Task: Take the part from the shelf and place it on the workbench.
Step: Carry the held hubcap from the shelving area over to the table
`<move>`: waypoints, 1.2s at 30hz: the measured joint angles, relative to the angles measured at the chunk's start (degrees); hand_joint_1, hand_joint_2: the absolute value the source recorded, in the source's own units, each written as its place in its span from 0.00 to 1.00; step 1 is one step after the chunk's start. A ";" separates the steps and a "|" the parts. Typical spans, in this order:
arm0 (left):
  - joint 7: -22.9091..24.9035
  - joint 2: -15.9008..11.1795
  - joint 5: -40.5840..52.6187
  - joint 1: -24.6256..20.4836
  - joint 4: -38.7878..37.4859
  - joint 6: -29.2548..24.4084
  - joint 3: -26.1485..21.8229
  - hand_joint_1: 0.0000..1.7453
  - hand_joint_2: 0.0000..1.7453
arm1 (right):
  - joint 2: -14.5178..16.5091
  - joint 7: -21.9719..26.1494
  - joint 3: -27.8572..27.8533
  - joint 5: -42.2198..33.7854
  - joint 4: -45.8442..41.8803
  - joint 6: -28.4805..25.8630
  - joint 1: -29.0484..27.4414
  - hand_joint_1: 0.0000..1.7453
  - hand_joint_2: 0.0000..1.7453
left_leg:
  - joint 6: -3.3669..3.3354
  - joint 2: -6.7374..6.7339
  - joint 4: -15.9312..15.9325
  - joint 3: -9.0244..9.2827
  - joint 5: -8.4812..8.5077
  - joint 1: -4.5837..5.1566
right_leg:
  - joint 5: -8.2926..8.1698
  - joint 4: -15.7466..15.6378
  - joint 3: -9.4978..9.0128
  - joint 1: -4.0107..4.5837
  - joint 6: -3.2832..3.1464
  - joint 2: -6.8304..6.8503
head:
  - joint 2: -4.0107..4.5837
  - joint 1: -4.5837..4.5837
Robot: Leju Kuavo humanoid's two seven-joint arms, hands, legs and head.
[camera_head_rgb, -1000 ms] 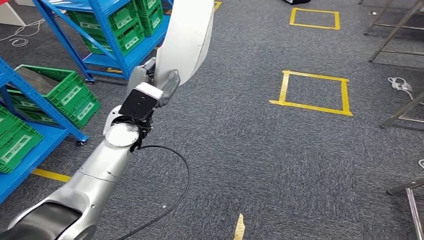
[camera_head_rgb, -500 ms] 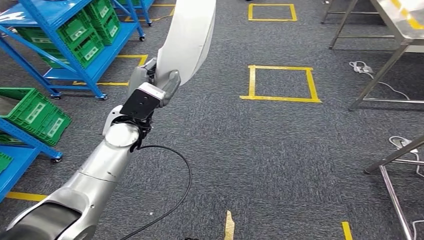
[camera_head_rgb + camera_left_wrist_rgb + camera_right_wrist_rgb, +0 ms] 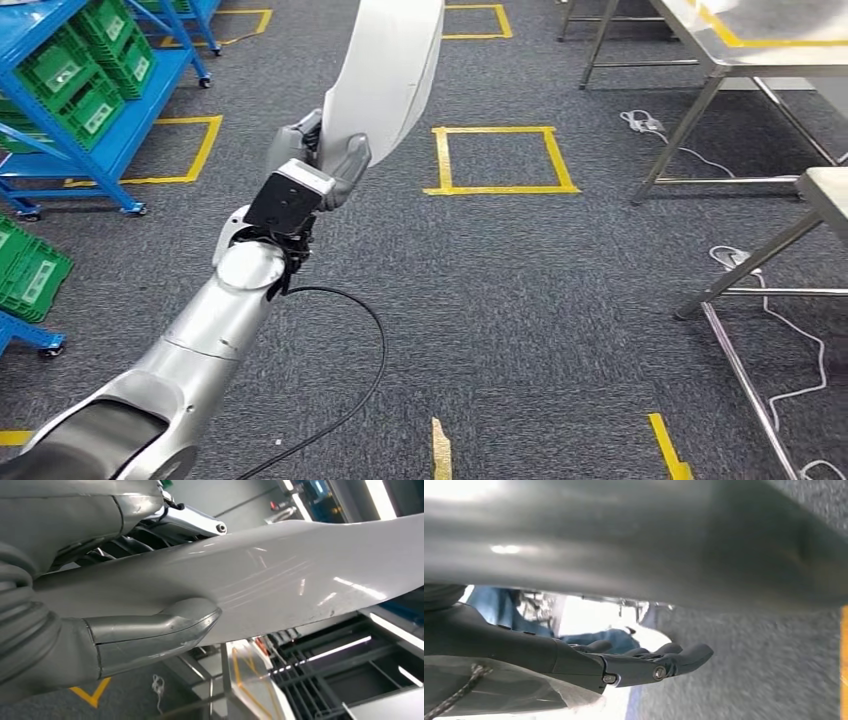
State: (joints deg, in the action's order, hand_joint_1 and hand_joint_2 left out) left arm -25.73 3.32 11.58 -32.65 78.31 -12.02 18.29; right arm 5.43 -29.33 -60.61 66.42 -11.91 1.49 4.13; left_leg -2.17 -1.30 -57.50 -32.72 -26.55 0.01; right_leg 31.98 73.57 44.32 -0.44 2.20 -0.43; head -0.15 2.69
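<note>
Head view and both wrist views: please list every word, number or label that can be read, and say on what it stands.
No text can be read in any view.
Green crates on the blue shelf: white labels, too small and blurred to read.
White part in the left hand: no writing visible.

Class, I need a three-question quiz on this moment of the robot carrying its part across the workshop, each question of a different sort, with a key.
1. True or false: the left hand grips the white curved part.
2. Which lies on the carpet right of the part? A) a yellow tape square B) a red cone C) a cardboard box
3. Fill in: the green crates sit on a ____ shelf.

Key: 1 true; 2 A; 3 blue. In the left wrist view the thumb presses against the part. The metal workbench stands at the upper right, with nothing of the part on it yet.
</note>
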 joint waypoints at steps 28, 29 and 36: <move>-0.04 0.21 -1.17 -0.42 -0.27 1.41 0.79 1.00 1.00 | 1.82 -0.40 -1.63 -2.05 0.04 2.67 0.13 0.00 0.00 | -0.18 1.91 0.39 -0.32 0.64 0.13 | -2.31 -8.17 -4.34 0.43 -0.56 -1.62 | 0.00 0.31; -0.05 0.26 -1.18 -0.43 -0.30 1.41 0.79 1.00 1.00 | 1.83 -0.40 -1.75 -2.09 0.04 2.72 0.20 0.00 0.00 | -0.29 1.28 0.40 -0.35 0.61 0.16 | -0.59 -4.33 -2.47 0.26 -0.22 -0.77 | 0.00 0.21; -0.04 0.37 -1.18 -0.36 -0.43 1.44 0.84 1.00 1.00 | 1.96 -0.41 -1.92 -2.11 0.05 2.77 0.34 0.00 0.00 | 0.73 -2.26 -0.04 -0.17 -0.13 0.39 | -5.53 -14.08 -8.59 -0.53 0.53 3.22 | 0.00 0.24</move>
State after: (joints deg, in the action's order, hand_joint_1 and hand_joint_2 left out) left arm -25.76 3.69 10.40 -33.01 77.88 -10.57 19.13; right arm 7.39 -29.74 -62.53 64.30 -11.86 4.26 4.47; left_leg -1.44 -3.56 -57.54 -32.89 -26.68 0.40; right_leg 26.45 59.48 35.73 -0.97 2.73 2.79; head -0.15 2.93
